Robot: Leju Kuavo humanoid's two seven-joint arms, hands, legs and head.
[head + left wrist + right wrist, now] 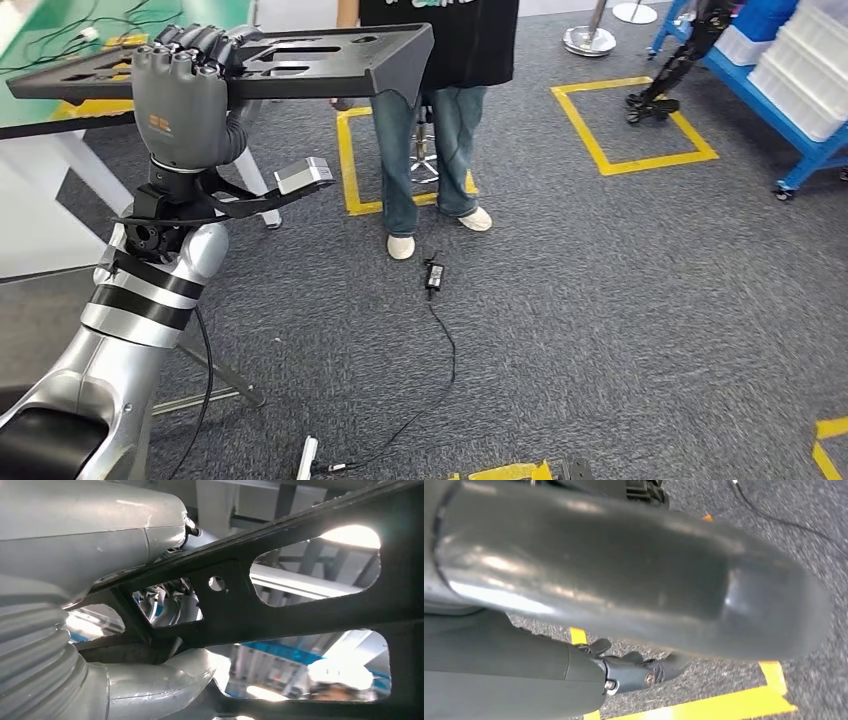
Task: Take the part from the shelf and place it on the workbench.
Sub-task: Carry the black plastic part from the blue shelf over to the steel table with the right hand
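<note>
Dark grey, flat and full of cut-outs, the part was held up level in the left hand, high in the head view and partly over the green worktop at the left edge. The fingers curled over the near edge of the plate from above; in the left wrist view the thumb pressed from beneath, so the part was pinched between thumb and fingers. My reading is that this edge grip kept the plate flat for carrying and for setting down flush on the worktop. The plate reached well out to both sides of the hand, so a tilt or slip seemed the main risk.

The right hand hung low over grey carpet and yellow floor tape. The view was too close and blurred for me to tell how far its fingers were apart; nothing plainly showed in them.

Count: one part, one worktop, two robot hands. One person stood just beyond the far end of the plate, on the carpet. One black cable with an adapter lay on the floor in front of the person's feet. One blue shelf rack stood well apart at the right, holding pale bins.

Judged stage: part already off the shelf, placement not yet done.
</note>
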